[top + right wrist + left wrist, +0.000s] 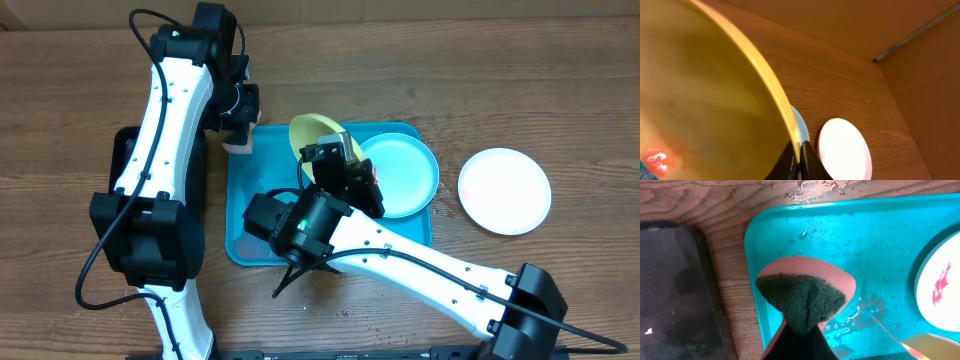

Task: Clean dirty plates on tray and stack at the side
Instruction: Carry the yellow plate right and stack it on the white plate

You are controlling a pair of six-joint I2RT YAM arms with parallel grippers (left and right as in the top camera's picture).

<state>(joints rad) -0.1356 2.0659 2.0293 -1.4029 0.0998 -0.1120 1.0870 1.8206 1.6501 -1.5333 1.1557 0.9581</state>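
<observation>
the left gripper (239, 130) is clamped on a pink sponge (805, 297) over the far-left corner of the tray (250, 225), ready to scrub. the right gripper (800, 157) pinches the rim of the yellow-green plate (312, 130), tilting it up for access. 1 pale blue plate (405, 175) waits flat at the tray's right end. the white plate (505, 190) sits on the bench (500, 60) beyond, likely starting the stack.

Wooden table (450, 60), turquoise tray (237, 180) on it, white plate (505, 190) beside tray, black tray (670, 290) opposite side
</observation>
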